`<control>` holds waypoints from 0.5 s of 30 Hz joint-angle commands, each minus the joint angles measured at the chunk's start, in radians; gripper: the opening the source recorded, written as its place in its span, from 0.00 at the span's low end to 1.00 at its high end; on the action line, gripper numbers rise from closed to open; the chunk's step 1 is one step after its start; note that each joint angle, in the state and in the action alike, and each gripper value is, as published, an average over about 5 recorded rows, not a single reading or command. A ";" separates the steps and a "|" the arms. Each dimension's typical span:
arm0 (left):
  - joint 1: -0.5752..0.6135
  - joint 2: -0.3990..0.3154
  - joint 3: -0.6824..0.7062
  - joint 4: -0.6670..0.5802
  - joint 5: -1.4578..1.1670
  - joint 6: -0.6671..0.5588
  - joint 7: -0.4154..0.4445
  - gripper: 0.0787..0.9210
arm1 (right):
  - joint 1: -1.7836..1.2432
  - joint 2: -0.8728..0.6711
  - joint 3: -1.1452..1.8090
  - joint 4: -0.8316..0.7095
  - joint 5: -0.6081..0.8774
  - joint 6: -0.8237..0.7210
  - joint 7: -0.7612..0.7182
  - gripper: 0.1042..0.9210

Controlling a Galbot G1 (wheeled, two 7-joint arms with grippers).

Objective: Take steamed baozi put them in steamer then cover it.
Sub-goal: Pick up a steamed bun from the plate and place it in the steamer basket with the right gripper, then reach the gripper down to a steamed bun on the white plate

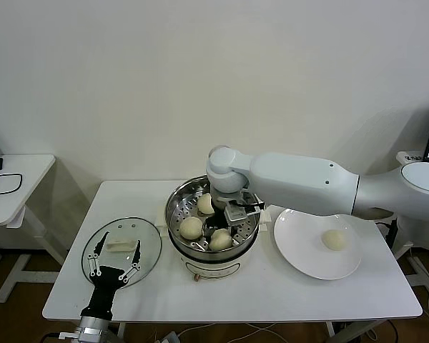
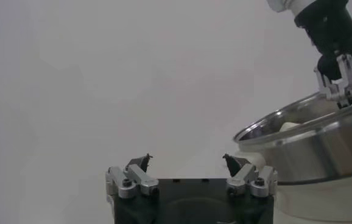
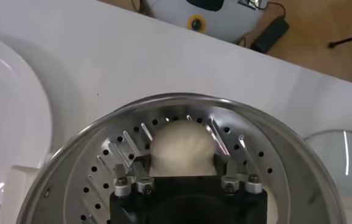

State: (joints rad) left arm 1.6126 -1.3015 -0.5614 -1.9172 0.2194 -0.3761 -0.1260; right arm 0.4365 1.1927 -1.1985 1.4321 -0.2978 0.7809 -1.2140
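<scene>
1. Baozi, a cream-white round dough bun [image 3: 180,148], sits between the open fingers of your right gripper [image 3: 182,165] inside the shiny perforated steel steamer [image 1: 177,205].
2. One more bun [image 1: 334,239] lies on the white round plate [image 1: 300,250].
3. Your left gripper [image 1: 115,264] hovers spread open over the clear glass cover [image 1: 149,241] on the counter [image 1: 272,293].

baozi: three cream buns [image 1: 191,228] in steamer, one [image 1: 334,239] on plate | steamer [image 1: 177,207]: shiny perforated basket, open, bench centre | cover [image 1: 146,246]: glass lid flat on bench, left of steamer
</scene>
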 commanded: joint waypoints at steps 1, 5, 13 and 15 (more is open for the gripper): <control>0.000 -0.001 0.000 -0.001 0.000 0.001 0.000 0.88 | -0.007 -0.011 0.021 0.012 -0.023 0.012 -0.004 0.87; 0.000 -0.001 0.000 -0.001 0.000 0.002 0.000 0.88 | 0.002 -0.042 0.072 0.020 -0.026 0.007 0.002 0.88; -0.002 0.000 0.003 -0.003 0.003 0.006 0.001 0.88 | 0.064 -0.209 0.234 -0.056 0.092 -0.107 -0.027 0.88; -0.003 0.000 0.006 -0.005 0.004 0.007 0.001 0.88 | 0.085 -0.263 0.245 -0.112 0.175 -0.208 -0.043 0.88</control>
State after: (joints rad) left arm 1.6097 -1.3013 -0.5573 -1.9209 0.2222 -0.3706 -0.1260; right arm 0.4687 1.0940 -1.0788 1.4175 -0.2815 0.7530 -1.2230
